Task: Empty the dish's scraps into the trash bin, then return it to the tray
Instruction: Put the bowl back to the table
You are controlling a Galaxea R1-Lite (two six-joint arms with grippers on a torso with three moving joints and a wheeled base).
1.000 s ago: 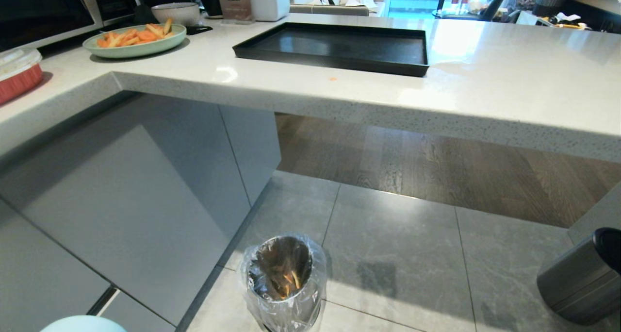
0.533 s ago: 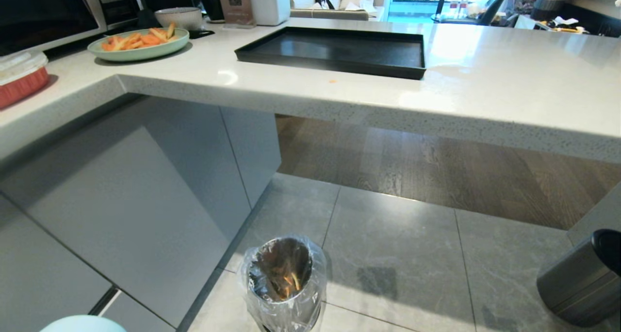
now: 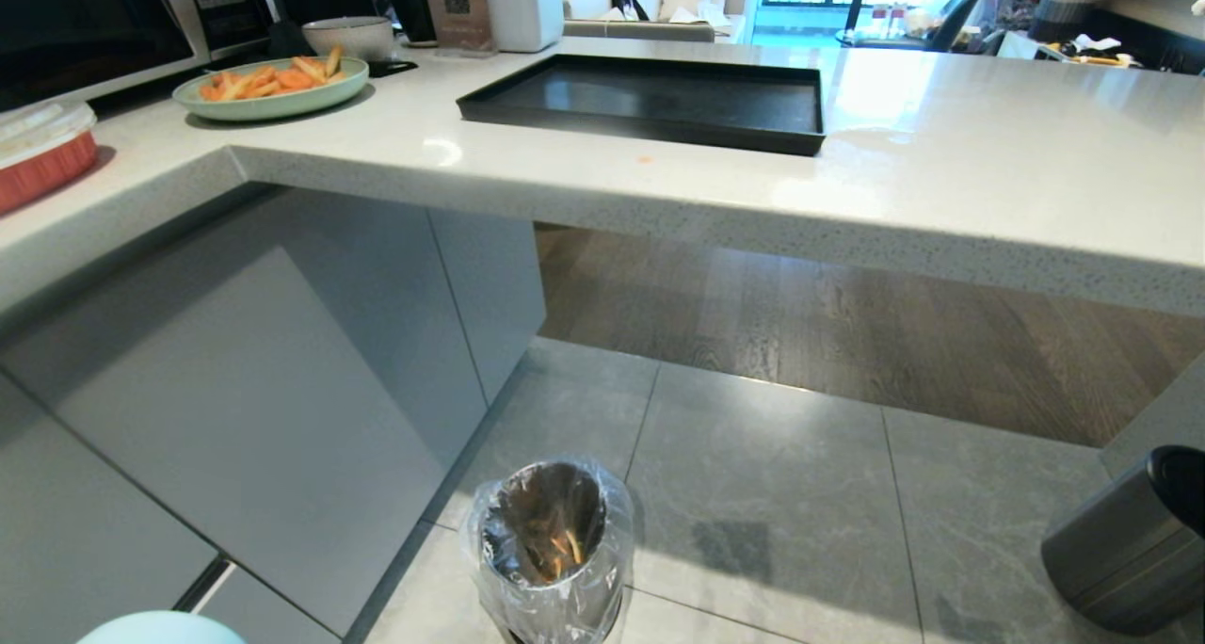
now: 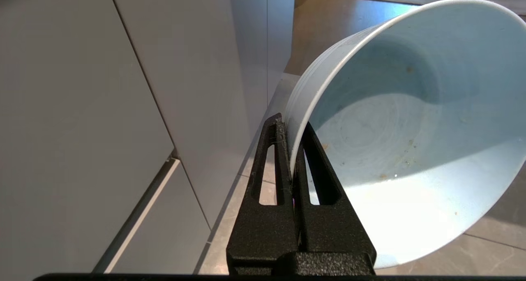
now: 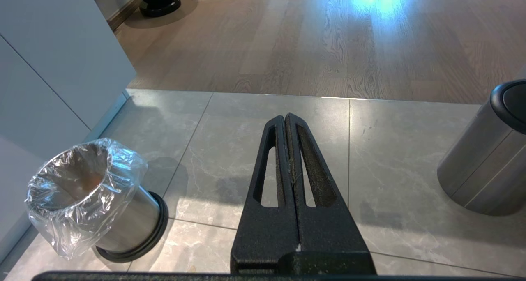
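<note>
My left gripper (image 4: 291, 127) is shut on the rim of the dish (image 4: 411, 120), a pale blue-white bowl held low beside grey cabinet doors; only crumbs and smears line its inside. A sliver of the dish (image 3: 160, 628) shows at the head view's lower left edge. The trash bin (image 3: 551, 550), a shiny metal cylinder in a clear plastic bag, stands on the floor tiles with the scraps (image 3: 565, 542), orange and yellow pieces, inside it. The black tray (image 3: 659, 98) lies bare on the white counter. My right gripper (image 5: 286, 117) is shut and holds nothing, hanging above the tiles beside the trash bin (image 5: 88, 194).
A dark steel cylinder with a black top (image 3: 1130, 540) stands on the floor at the right. On the counter's left end are a green plate of carrots and fries (image 3: 273, 84), a grey bowl (image 3: 348, 34), a red container (image 3: 42, 145) and a microwave (image 3: 94, 13).
The whole head view has shifted slightly, with the counter sitting a little lower in the picture. Neither arm nor the dish has visibly moved.
</note>
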